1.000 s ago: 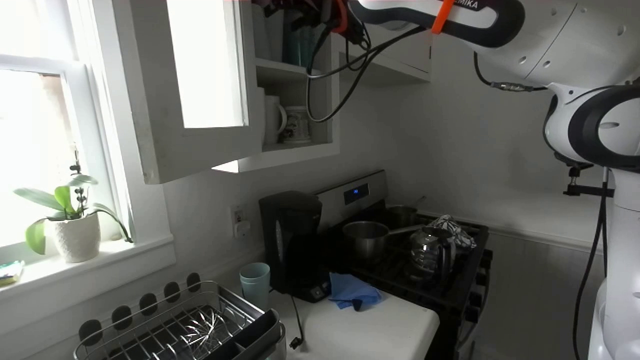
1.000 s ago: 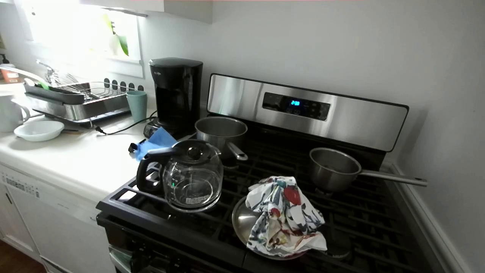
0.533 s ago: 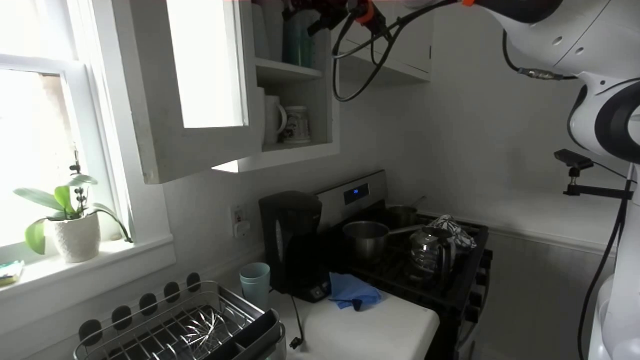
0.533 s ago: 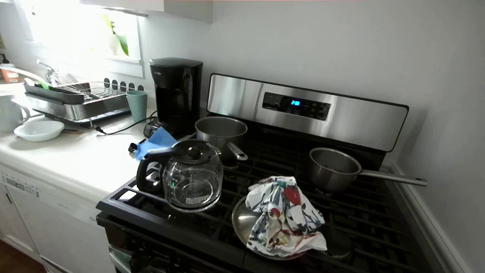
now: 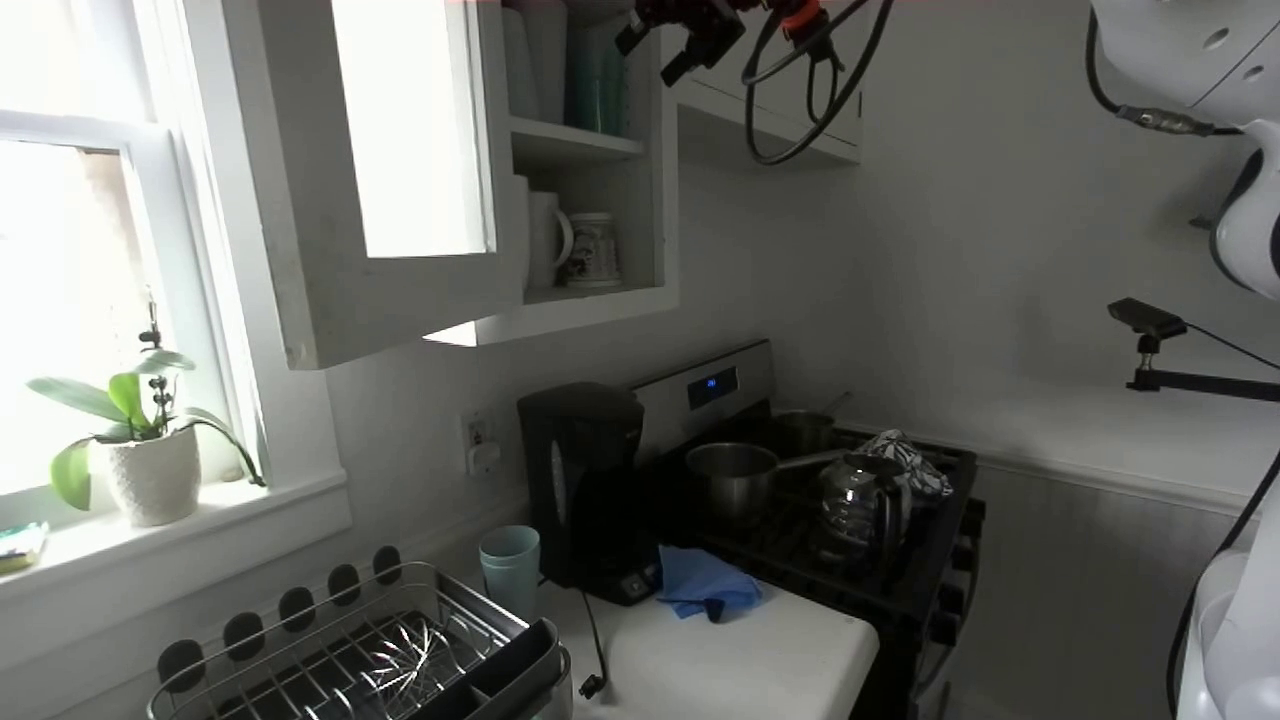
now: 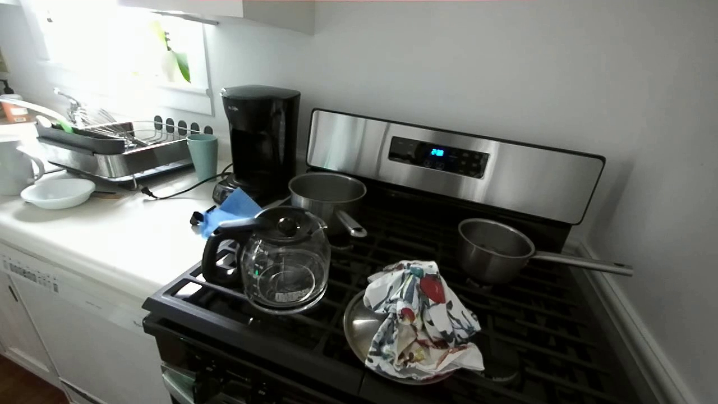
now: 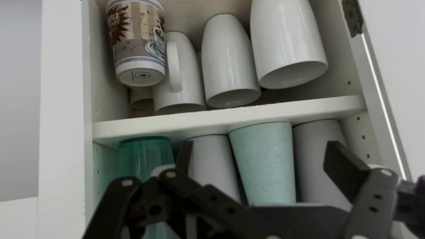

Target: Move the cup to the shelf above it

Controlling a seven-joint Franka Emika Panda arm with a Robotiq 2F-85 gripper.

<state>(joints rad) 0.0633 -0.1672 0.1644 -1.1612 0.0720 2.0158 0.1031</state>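
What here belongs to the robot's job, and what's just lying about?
For the job:
gripper
higher shelf
perhaps the mint cup on it, though the pictures don't settle which cup

Just lying about:
coffee maker
glass carafe
blue cloth
floral cloth
dish rack
potted plant

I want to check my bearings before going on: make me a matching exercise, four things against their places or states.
1. Gripper
2. Aqua cup in the wrist view
3. Printed mug
4. Potted plant

A. On the windowsill
B. Open, fingers apart
C. Beneath the higher shelf, next to a white mug
D. On the higher shelf, between two grey cups

Right pairs: 1-B, 2-D, 3-C, 4-A.
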